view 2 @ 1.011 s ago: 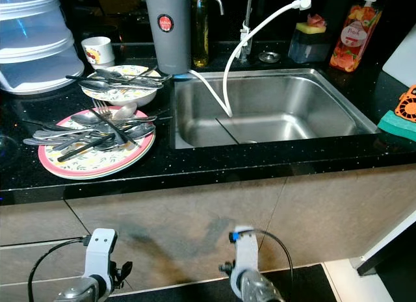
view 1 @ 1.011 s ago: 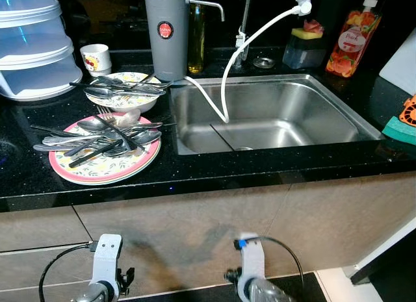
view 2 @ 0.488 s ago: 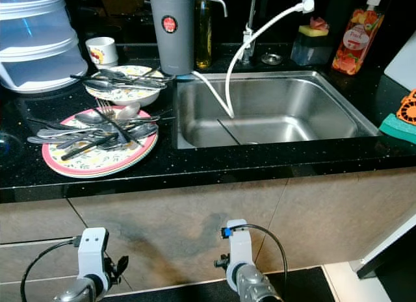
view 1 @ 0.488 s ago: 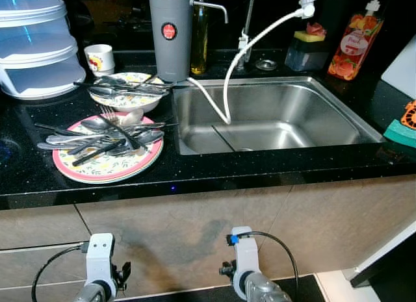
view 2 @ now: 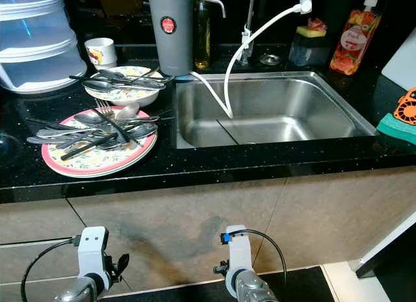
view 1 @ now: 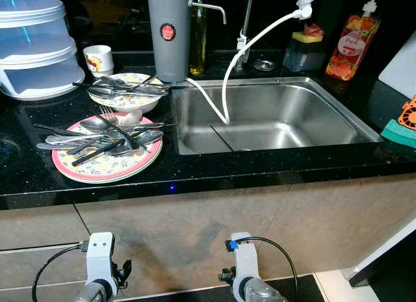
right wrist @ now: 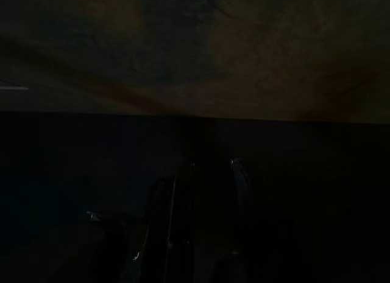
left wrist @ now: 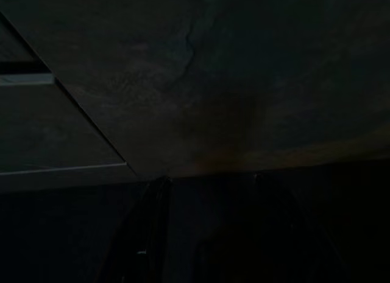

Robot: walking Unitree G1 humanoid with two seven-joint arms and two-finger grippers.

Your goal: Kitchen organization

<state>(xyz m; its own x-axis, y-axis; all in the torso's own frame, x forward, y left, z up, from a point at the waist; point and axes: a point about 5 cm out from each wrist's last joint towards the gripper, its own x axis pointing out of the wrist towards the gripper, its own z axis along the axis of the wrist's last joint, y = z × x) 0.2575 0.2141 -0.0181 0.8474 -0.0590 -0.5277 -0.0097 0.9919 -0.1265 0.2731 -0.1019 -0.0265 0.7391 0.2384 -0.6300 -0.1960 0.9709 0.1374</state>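
The black, sparkly tabletop [view 1: 214, 175] has a shiny metal sink [view 1: 273, 113] set in it. Left of the sink sit a pink-rimmed plate [view 1: 107, 164] and a bowl [view 1: 123, 97], both piled with spoons and forks. A small cup [view 1: 97, 58], a tall grey jug [view 1: 169, 36] and an orange soap bottle [view 1: 351, 45] stand along the back.

Cutlery-laden plate [view 1: 107, 164] left of sink [view 1: 273, 117]

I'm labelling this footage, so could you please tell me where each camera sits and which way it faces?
Left eye, head: looks down at sink and plate; both arms low.
Right eye, head: the same scene, shifted sideways.
Left wrist: dark, faces cabinet front along left gripper.
Right wrist: dark, faces the cabinet along right gripper.
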